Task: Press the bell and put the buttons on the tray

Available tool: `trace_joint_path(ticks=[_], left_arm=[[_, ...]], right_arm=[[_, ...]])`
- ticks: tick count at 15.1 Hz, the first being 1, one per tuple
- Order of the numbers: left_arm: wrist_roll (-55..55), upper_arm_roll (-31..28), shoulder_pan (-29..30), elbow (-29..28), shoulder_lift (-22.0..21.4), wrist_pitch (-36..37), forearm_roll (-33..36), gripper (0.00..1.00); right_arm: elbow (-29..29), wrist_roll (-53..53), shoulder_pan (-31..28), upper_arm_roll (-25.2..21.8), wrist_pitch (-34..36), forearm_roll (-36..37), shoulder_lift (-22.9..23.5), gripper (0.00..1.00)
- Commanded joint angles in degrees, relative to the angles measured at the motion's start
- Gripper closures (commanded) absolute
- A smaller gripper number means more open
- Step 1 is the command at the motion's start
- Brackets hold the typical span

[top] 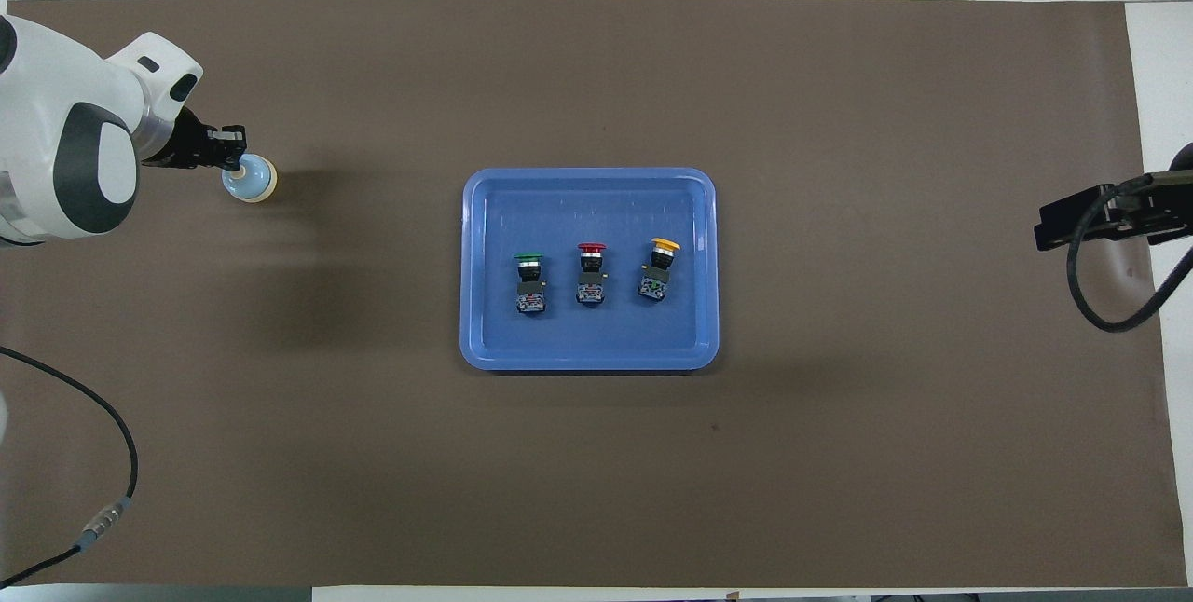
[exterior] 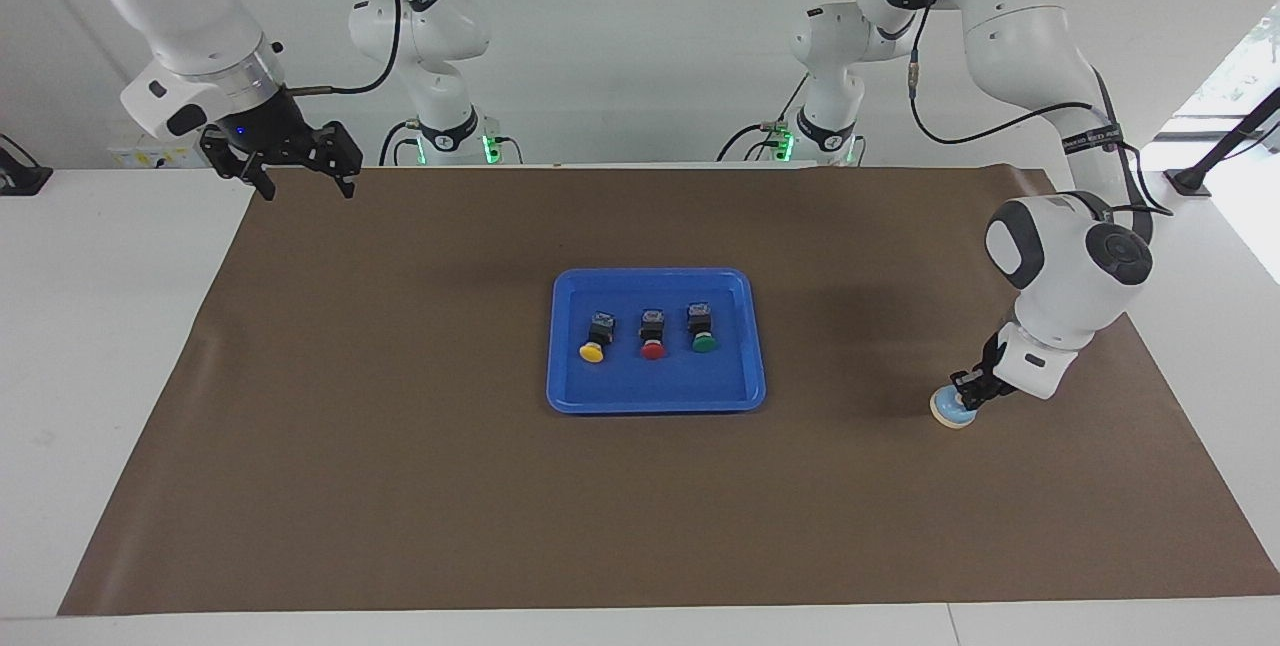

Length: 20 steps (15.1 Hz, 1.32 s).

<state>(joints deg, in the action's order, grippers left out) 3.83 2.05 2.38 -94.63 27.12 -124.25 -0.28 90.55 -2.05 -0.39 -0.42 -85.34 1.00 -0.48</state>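
The right gripper [exterior: 300, 166] is waiting with fingers spread, raised over the mat's [exterior: 400, 486] right side. All three buttons [exterior: 652, 334] are sitting in the tray [exterior: 655, 401] mid-mat, so placing looks done. The left gripper [exterior: 972, 393] is touching the bell [exterior: 950, 410]; its fingers are pressed together. Pressing appears underway.

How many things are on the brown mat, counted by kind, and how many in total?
Buttons: 3, yellow, red and green, all lying in the tray.
Tray: 1.
Bell: 1, with the left tool down on it.
Total: 5.
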Motion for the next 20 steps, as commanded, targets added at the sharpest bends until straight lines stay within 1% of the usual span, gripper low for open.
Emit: trace_joint_path(ticks=[1, 7, 8, 9, 11, 12, 15, 20], left_arm=[[0.1, -0.1, -0.1, 1.8, -3.5, 5.7, 1.3, 1.0], [0.1, -0.1, -0.3, 1.6, -16.9, 16.4, 1.3, 1.0], [0.1, 0.0, -0.3, 1.5, -18.7, 18.1, 1.3, 0.81], [0.1, 0.1, -0.4, 1.5, -20.3, 20.3, 1.2, 0.54], [0.2, 0.1, -0.8, 1.3, -22.9, 24.6, 1.2, 0.09], [0.6, 0.3, -0.8, 1.3, -23.5, 26.3, 1.2, 0.0], [0.7, 0.5, -1.3, 0.9, -25.9, 32.0, 1.1, 0.0], [0.4, 0.5, -1.6, 0.3, -26.5, 31.3, 0.7, 0.0]], right_arm=[[1.6, -0.7, -0.7, 0.8, -1.0, 0.1, -1.4, 0.0], [1.6, -0.8, -0.7, 0.8, -0.8, 0.1, -1.4, 0.0], [1.6, -0.9, -0.7, 0.7, -0.8, 0.2, -1.4, 0.0], [1.6, -1.1, -0.8, 0.7, -0.7, 0.2, -1.4, 0.0], [1.6, -1.2, -1.0, 0.7, -0.7, 0.2, -1.4, 0.0], [1.6, -1.2, -1.1, 0.7, -0.7, 0.2, -1.4, 0.0], [1.6, -0.9, -1.3, 0.7, -0.7, 0.1, -1.4, 0.0], [1.6, -1.0, -1.2, 0.7, -0.3, 0.2, -1.4, 0.0]])
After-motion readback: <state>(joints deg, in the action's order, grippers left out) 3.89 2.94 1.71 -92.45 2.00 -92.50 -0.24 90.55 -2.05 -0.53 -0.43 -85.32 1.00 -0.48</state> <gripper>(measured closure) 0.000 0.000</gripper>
